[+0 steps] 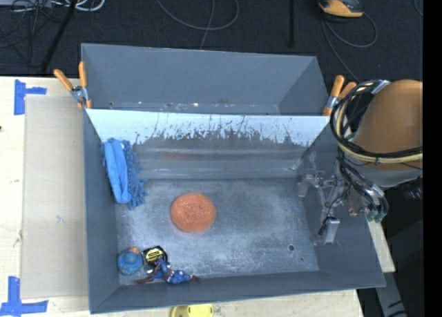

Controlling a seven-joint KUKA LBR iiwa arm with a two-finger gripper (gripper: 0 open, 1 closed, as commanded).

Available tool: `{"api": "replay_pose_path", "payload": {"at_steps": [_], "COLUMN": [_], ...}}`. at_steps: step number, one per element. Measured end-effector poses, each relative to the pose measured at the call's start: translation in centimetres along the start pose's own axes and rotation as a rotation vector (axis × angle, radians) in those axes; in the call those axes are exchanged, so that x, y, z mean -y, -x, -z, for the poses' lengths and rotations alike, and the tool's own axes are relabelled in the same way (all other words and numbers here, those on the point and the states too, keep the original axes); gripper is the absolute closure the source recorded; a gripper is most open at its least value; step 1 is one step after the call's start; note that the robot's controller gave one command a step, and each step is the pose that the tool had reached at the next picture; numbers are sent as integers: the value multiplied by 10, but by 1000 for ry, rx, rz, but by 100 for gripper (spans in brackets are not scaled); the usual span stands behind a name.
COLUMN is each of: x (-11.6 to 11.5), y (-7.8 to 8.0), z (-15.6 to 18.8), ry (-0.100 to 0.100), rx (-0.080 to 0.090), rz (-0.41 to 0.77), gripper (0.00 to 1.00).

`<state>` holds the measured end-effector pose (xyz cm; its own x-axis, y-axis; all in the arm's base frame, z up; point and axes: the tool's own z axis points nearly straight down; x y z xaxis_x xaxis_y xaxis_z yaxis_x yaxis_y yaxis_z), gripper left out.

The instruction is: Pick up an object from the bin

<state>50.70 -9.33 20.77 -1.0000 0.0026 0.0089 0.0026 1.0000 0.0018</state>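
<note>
1. Hanging low by the right wall of the grey bin [207,94], with the fingers [329,230] seeming spread and pinching nothing, over bare floor.
2. Looking to the view's left for the nearest candidate: a flat round orange pad [193,212], lying alone mid-floor, well apart from the fingers and from everything else.
3. Judging that pad the easiest pick: being round, offering no long axis to line up with, so calling only for a move leftward and down.
4. Noting a blue fringed cloth [120,170] lying against the left wall, long axis running back to front, farther off.
5. Noting a small cluster in the front-left corner, farthest away: a blue ball [128,262], a yellow-and-black thing [154,255] touching it, and a blue scrap [174,277] just beside.
6. Failing to make out what the yellow-and-black thing is; finding the fingertips partly lost among the wrist's cables and brackets, so holding the spread reading loosely.
</note>
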Motion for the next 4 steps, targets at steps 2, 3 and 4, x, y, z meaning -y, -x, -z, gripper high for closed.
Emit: {"api": "replay_pose_path", "payload": {"at_steps": [2, 3, 4], "x": [-16, -17, -55], "y": [35, 37, 49], "z": [-42, -111, -99], "ry": [-4, -3, -1], "rx": [17, 13, -6], "rz": [45, 157, 251], "gripper": [0, 0, 0]}}
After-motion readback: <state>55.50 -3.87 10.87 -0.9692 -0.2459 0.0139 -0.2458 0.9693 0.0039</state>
